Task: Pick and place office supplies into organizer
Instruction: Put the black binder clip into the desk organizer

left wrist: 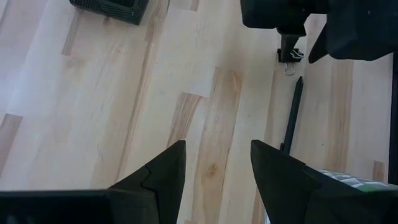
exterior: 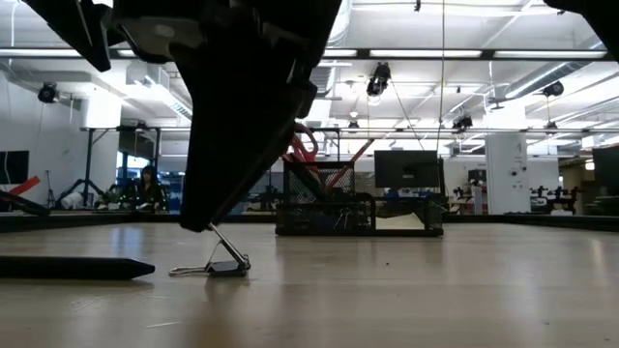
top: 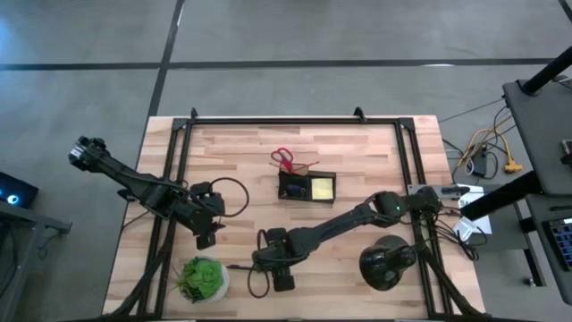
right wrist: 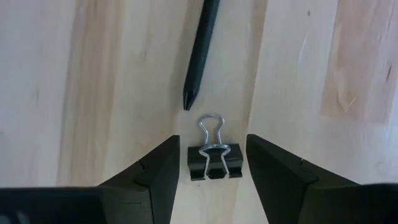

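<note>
A: Where's the clip (right wrist: 214, 160)?

B: On the worktop (right wrist: 112, 74), between the right end effector's (right wrist: 209, 171) spread fingers, just beside a pen (right wrist: 200, 50) tip.

A: Handling?

B: Probably light, stiff, prone to skidding. Pinch the black body, not the wire loops.

A: Left end effector (left wrist: 216, 168)?

B: Apart, empty, hovering.

Colours on the pale wood tabletop (top: 357, 152)

Black clip (right wrist: 214, 161) with silver wire handles; black pen (right wrist: 200, 53); black mesh organizer (top: 307, 187) holding a yellow pad (top: 322, 188) and red-handled scissors (top: 284, 159); green plant (top: 201, 277) near the front edge.
</note>
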Controlling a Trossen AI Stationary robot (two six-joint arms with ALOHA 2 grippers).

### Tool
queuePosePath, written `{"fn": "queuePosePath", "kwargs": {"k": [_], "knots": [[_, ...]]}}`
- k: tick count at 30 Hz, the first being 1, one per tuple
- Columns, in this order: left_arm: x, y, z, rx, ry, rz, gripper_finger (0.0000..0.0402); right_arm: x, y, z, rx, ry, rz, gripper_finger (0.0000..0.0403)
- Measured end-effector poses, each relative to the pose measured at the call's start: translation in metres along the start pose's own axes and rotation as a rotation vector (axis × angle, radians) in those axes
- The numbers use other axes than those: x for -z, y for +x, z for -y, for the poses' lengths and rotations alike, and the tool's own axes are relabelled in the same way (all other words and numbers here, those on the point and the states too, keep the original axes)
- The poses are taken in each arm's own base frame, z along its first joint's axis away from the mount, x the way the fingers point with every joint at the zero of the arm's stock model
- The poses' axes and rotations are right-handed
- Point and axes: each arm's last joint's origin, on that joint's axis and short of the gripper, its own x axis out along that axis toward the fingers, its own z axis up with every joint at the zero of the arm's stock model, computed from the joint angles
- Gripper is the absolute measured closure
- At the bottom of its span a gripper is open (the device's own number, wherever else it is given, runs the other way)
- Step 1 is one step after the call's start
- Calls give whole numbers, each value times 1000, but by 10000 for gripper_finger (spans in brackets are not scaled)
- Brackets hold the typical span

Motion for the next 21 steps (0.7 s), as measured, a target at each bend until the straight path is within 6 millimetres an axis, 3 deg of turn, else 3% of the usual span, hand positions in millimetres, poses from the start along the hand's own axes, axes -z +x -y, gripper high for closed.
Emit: {"fn": "queuePosePath", "kwargs": {"k": [10, 21], "knots": [[0, 0, 0, -4, -1, 3, 237, 2, 3, 1, 5, 53, -11, 234], [0, 0, 0, -9, -2, 7, 237, 3, 3, 1, 8, 52, -12, 292]]}}
